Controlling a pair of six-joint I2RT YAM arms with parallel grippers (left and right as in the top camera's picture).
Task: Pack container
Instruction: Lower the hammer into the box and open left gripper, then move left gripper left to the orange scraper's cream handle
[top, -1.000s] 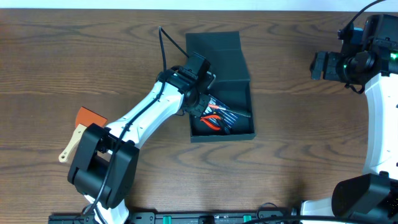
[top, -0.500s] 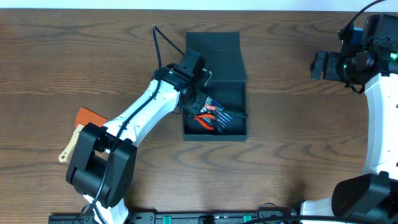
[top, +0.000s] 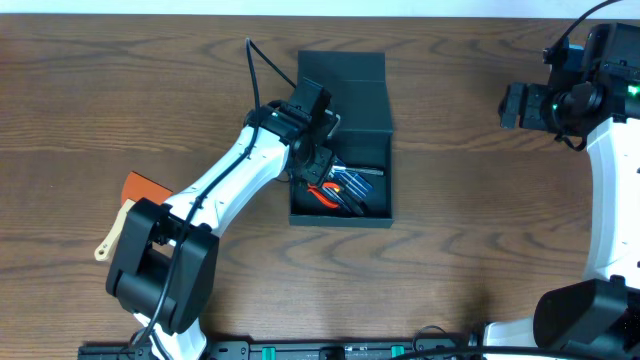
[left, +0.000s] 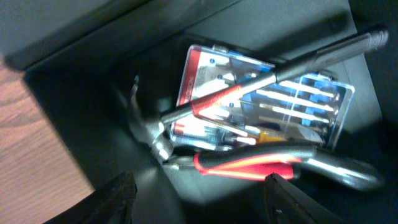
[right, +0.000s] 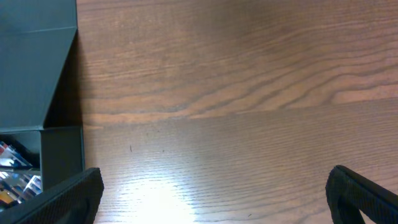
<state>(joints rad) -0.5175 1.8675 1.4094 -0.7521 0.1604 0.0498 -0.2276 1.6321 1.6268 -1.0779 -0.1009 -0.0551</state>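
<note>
Overhead, the left hand reaches down into the open container, which lies on the table directly under it. The lid flap is folded back beyond the hand, so the compartment can be reached from above. Far back by the arm's base lies an orange piece with a pale wooden handle, probably yet to be packed. The right hand hangs well off to the container's right, clear of the work.

In the left wrist view, the fingers stand apart with nothing between them. Just ahead lie red-handled pliers. Beyond them is a clear bit case with a long metal tool laid across it — all flat, presumably so the lid can close.

In the right wrist view, that hand's fingers are spread wide over bare table, holding nothing. The container's corner sits off to its left.
</note>
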